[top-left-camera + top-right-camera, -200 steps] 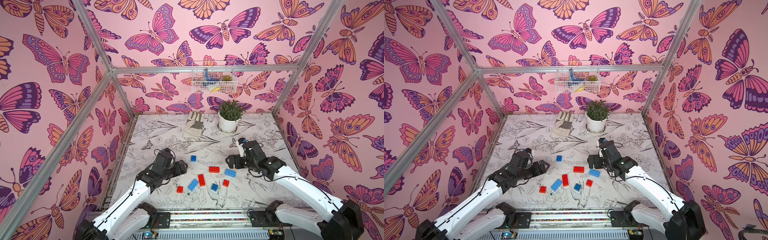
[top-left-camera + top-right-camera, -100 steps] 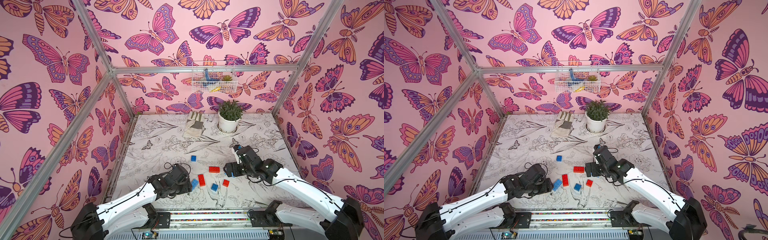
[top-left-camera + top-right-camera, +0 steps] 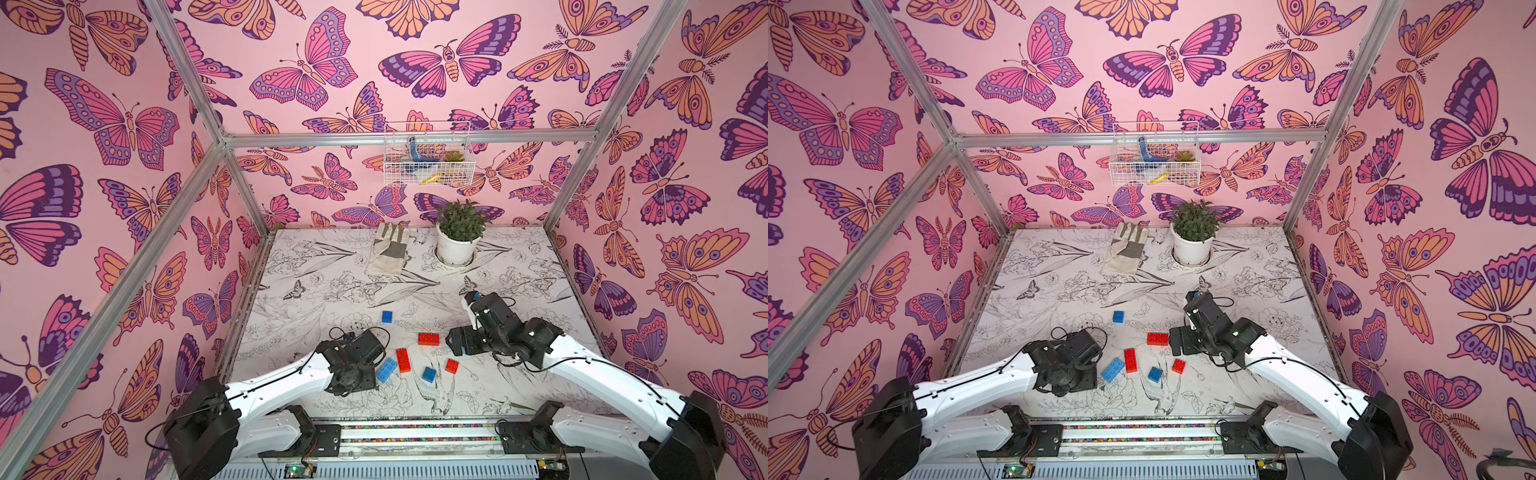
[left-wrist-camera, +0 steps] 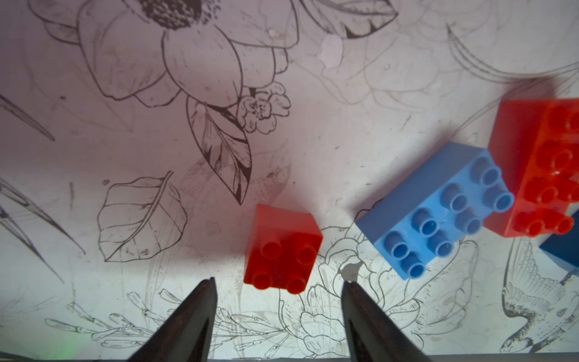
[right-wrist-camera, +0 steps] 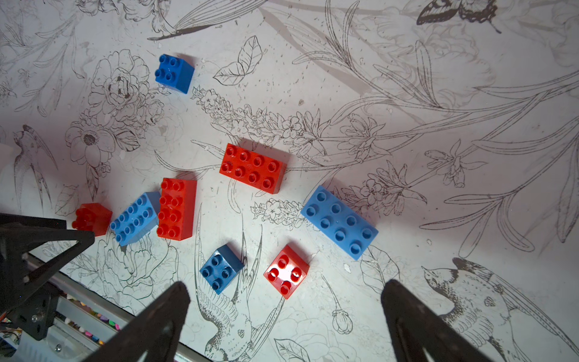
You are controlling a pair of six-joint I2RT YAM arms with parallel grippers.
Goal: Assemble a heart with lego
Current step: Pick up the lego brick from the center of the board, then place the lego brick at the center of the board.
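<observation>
Assembly has not begun. No heart is formed, and the eight lego bricks (image 5: pixel 221 271), four red and four blue, lie separate and studs-up on the floral table (image 3: pixel 332 266), clustered in the lower centre of both top views. All joining remains to be done. The left gripper (image 4: pixel 279 282) is partly open and empty. Its fingertips (image 4: pixel 203 297) stand just short of a small red square brick (image 4: pixel 283 250), which is judged to be the piece lined up for pickup. The right gripper (image 5: pixel 285 283) stands wide open, holds nothing, and hangs over the right side of the cluster. In a top view, one long red brick (image 3: pixel 428 339) has its long axis left-to-right across the frame. The second long red brick (image 3: pixel 403 360) runs top-to-bottom. A long blue brick (image 3: pixel 386 370) lies on a diagonal, lower left to upper right. Its upper end seems to touch that second red brick, though contact cannot be confirmed. The other long blue brick (image 5: pixel 340 222) is hidden beneath the right arm in the top views.
</observation>
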